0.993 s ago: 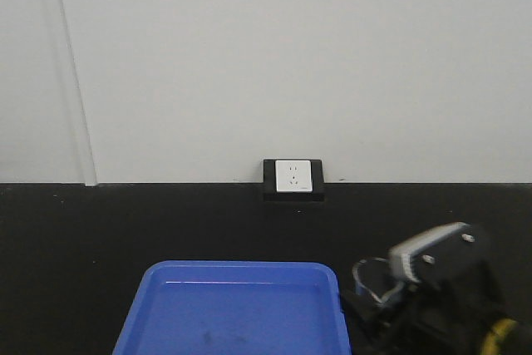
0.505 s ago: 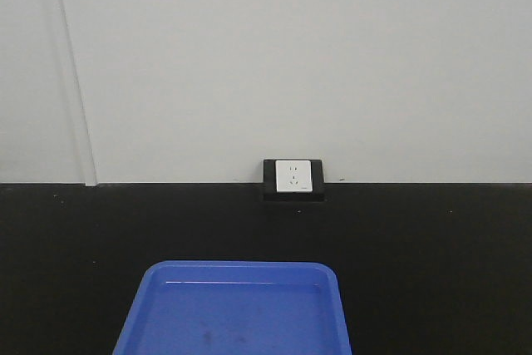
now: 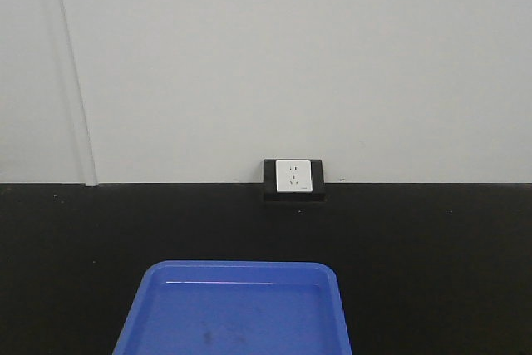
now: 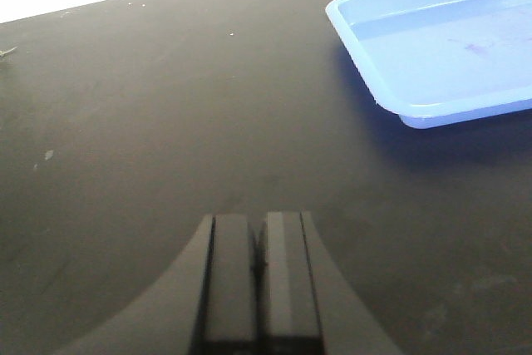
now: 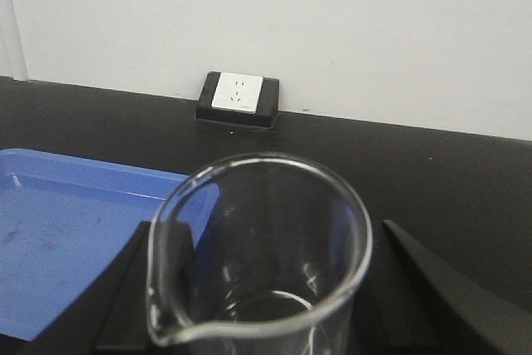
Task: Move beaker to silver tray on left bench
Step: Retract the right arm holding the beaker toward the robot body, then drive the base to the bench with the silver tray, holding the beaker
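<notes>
The right gripper (image 5: 264,288) appears to clasp the clear beaker (image 5: 258,247) between its fingers, just right of the blue tray (image 5: 58,239); the left gripper (image 4: 258,276) hangs over the black bench (image 4: 125,122), jaws pressed together.

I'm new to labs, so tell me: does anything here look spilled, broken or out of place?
Nothing serious. The beaker in the right gripper looks whole and empty. Only faint dark smudges mark the blue tray, and pale specks dot the black bench.
</notes>
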Robot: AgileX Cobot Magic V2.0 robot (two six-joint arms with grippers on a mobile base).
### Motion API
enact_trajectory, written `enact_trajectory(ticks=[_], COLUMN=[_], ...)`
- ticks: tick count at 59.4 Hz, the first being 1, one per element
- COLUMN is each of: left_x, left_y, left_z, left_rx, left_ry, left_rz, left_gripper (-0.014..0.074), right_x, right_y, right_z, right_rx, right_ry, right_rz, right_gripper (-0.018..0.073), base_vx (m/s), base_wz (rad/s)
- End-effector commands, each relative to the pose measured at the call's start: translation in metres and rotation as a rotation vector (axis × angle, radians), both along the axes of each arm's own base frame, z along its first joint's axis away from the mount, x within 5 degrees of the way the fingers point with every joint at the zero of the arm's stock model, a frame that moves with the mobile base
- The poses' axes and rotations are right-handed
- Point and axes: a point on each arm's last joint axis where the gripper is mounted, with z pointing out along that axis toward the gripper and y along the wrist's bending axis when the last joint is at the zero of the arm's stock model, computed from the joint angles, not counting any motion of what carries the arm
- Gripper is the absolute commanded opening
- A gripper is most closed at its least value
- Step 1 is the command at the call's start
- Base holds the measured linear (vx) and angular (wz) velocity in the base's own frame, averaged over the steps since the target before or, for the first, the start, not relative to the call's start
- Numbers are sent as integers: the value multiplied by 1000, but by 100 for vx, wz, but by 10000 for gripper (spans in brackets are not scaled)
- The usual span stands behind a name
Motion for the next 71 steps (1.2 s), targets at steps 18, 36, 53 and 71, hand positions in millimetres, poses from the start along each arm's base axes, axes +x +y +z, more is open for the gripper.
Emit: enact_trajectory(ticks=[18,36,53,71], left_x=[2,2,2,2], left_y=[-1,-1,-1,-1], left_z=[1,1,1,1], left_rx=[-9,-9,-9,-9], left_ry=[-70,-70,-70,-70], left_rz=[-16,-16,-16,-16], left_gripper=[1,1,1,1], right_x=[1,1,1,1], right_y=[2,2,2,2], right_z=[16,16,16,16], right_rx=[9,9,9,9], right_ry=[-94,-94,-94,-94], right_rz=[27,27,27,27], right_gripper=[-11,-11,-11,-11], base_vx=[0,-7,-19,-25], base_wz=[0,-3,-9,-6])
